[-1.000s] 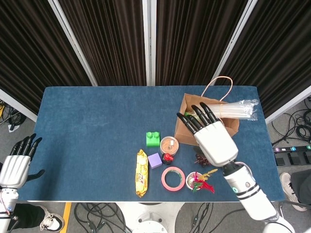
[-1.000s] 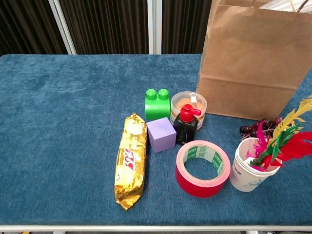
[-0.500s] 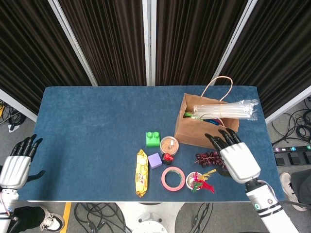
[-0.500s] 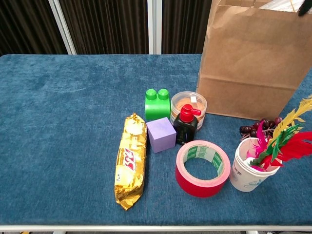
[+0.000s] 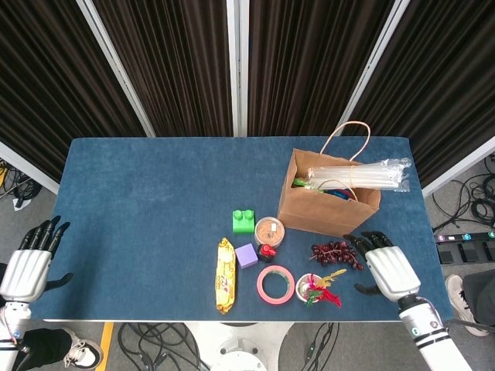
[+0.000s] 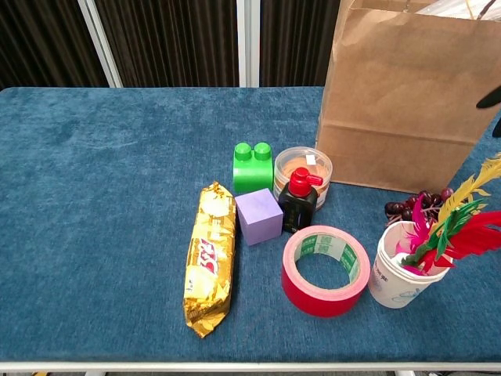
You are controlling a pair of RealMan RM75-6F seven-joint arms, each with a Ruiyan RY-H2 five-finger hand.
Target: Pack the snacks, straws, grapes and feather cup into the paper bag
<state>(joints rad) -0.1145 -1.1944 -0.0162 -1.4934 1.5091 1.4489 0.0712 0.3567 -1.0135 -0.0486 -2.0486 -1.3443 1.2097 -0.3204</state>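
Observation:
The brown paper bag (image 5: 329,205) (image 6: 407,102) stands at the table's right, with a clear packet of straws (image 5: 360,175) lying across its open top. A bunch of dark grapes (image 5: 336,253) (image 6: 411,205) lies just in front of the bag. The white cup with coloured feathers (image 5: 315,288) (image 6: 407,266) stands near the front edge. A gold snack pack (image 5: 225,275) (image 6: 210,257) lies left of the other items. My right hand (image 5: 387,269) is open with fingers spread, right of the grapes and apart from them. My left hand (image 5: 29,261) hangs open beyond the table's left edge.
A green block (image 5: 244,221) (image 6: 253,168), purple cube (image 5: 246,255) (image 6: 259,216), round lidded tub (image 5: 269,229) (image 6: 301,167), small black bottle with a red cap (image 5: 267,252) (image 6: 298,200) and red tape roll (image 5: 275,284) (image 6: 326,269) crowd the space between snack pack and cup.
My right hand has drawn back from over the bag toward the front right, coming down beside the grapes, which now show. The left hand has barely shifted.

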